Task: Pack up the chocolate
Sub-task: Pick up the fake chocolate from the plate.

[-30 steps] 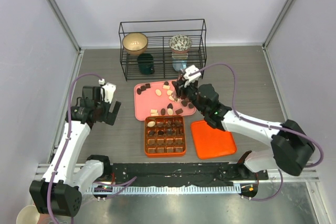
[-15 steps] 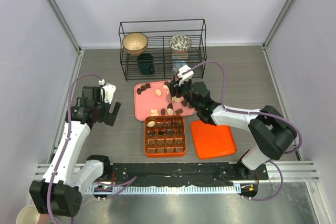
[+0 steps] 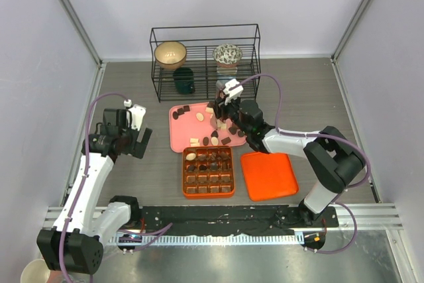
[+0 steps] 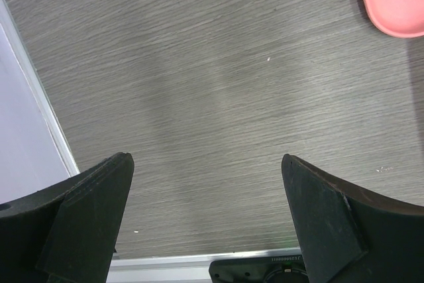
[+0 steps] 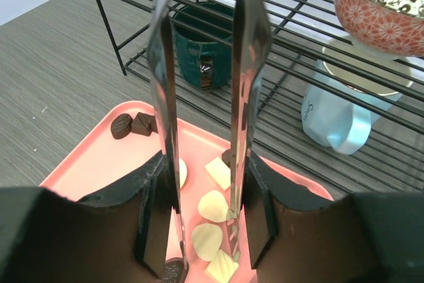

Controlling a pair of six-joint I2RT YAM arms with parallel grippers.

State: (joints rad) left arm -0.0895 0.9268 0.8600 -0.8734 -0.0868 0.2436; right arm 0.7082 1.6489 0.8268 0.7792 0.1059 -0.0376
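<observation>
The grey wood-grain worktop [image 3: 132,84] sits between pale walls [image 3: 40,64]. The left pincer [image 4: 205,160] hangs released above it. The right pincer [image 5: 204,4] is closed on metal tongs over the pink tray [image 3: 179,138].

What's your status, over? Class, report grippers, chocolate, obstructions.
Left gripper open, parked over table. Right gripper partly closed, fingers nearly level over pink tray, metal tongs gripped. Chocolate partly in orange box, rest on tray. Wire rack close behind tray.
</observation>
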